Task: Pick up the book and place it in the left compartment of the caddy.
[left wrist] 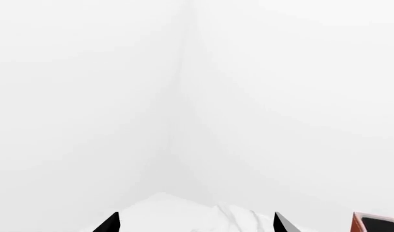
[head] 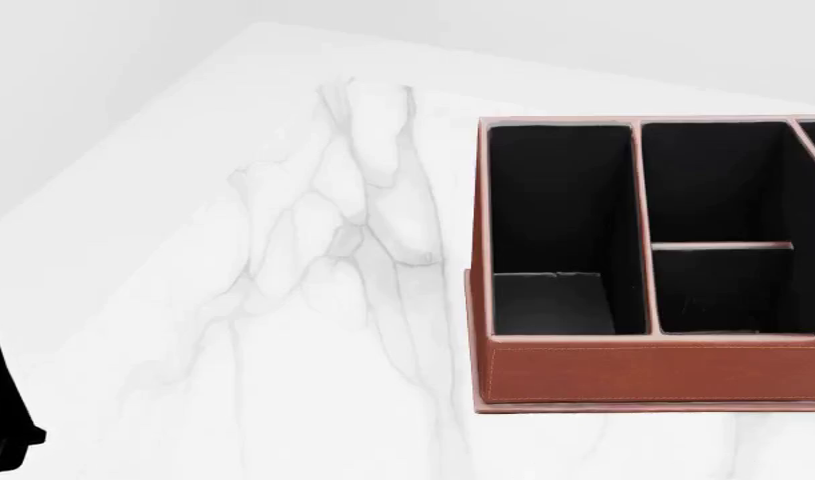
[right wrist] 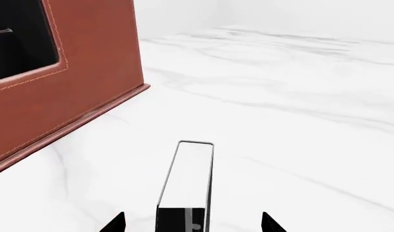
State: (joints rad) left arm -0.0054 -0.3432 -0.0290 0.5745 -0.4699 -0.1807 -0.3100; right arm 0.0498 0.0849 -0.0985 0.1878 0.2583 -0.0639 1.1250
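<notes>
The large reddish-brown leather-look caddy (head: 654, 372) with black lining stands on the white marble-veined table (head: 287, 300), at about three o'clock in the head view. Its long narrow black-lined left compartment (head: 557, 225) runs the caddy's full depth and faces upward, so anything dropped in has to come from above. The flat dark patch near the front wall is its own bare floor; the compartment is empty.

The small thin black-covered book (right wrist: 187, 186) with white page edges shows only in the right wrist view. It stands on edge on the table, pointing straight away from the right gripper (right wrist: 191, 223), whose two dark fingertips flank its near end with clear gaps on both sides. The jaws are spread and not touching it; I judge this alignment is meant for a pinch across the covers. The caddy's outer wall rises at ten o'clock from the book, nearby but apart.

The left gripper (left wrist: 197, 224) points at a blank white wall corner, its tips spread wide around nothing, with only a sliver of the caddy's rim in sight. It looks parked out of the way.
</notes>
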